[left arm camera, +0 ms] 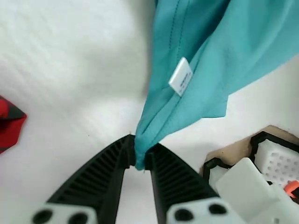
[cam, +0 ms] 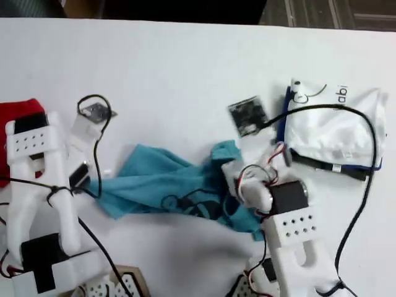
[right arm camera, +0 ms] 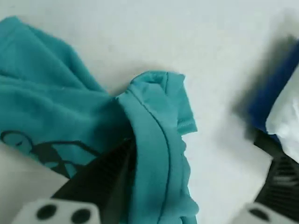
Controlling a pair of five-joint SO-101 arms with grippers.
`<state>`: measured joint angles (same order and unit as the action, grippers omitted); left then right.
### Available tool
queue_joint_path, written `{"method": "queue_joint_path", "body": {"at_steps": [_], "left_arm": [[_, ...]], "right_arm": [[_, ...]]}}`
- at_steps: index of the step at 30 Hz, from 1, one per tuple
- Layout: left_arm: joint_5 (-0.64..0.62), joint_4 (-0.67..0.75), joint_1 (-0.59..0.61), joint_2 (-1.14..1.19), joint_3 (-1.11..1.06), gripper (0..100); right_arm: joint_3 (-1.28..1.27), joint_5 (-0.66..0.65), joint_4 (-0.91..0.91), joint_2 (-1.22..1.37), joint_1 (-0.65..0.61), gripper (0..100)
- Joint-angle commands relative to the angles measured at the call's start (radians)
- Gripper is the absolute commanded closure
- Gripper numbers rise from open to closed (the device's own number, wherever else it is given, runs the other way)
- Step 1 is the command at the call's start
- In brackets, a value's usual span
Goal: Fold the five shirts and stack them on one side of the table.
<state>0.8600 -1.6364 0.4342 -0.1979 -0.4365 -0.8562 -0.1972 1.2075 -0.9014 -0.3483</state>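
While the left claw [left arm camera: 138, 161] pinches a bunched edge of the teal shirt [cam: 154, 182] tight between its black fingers [left arm camera: 103, 172], the right claw [right arm camera: 192, 140] stands spread. One of its fingers rests against a rolled fold of the same shirt, and the other is well apart from it, near the blue shirt [cam: 283, 117]. The teal shirt lies crumpled across the middle of the white bench [cam: 173, 62], stretched between the two arms, with a dark print showing at the right arm's end and a small white tag [left arm camera: 181, 77] near the left claw. A red shirt [cam: 21, 111] sits at the bench's left edge beside the left arm. On the right side a folded white shirt [cam: 334, 124] lies on top of the blue shirt, with a black cable [cam: 365, 124] looping over it.
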Motion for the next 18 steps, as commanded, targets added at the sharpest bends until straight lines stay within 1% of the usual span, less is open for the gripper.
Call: {"method": "queue_joint_path", "body": {"at_steps": [1, 3, 6, 8, 10, 12, 18], "left_arm": [[-0.003, -0.002, 0.002, -0.032, 0.004, 97], [-0.003, -0.002, 0.002, -0.032, 0.004, 97], [-0.003, 0.006, 0.002, -0.032, 0.008, 97], [-0.003, 0.008, -0.003, -0.032, 0.01, 97], [-0.003, 0.008, -0.005, -0.032, 0.01, 97], [-0.003, 0.008, -0.005, -0.032, 0.01, 97], [-0.005, 0.008, -0.005, -0.032, 0.01, 97]], "right_arm": [[0.006, -0.097, 0.113, -0.021, -0.071, 58.7], [0.006, -0.209, 0.202, -0.022, -0.102, 58.7], [0.006, -0.344, 0.308, -0.022, -0.117, 58.7], [0.006, -0.431, 0.348, -0.024, -0.117, 58.7], [0.006, -0.489, 0.357, -0.024, -0.119, 58.7], [0.005, -0.514, 0.346, -0.022, -0.119, 58.7], [-0.046, -0.508, 0.259, -0.021, -0.11, 58.7]]}}
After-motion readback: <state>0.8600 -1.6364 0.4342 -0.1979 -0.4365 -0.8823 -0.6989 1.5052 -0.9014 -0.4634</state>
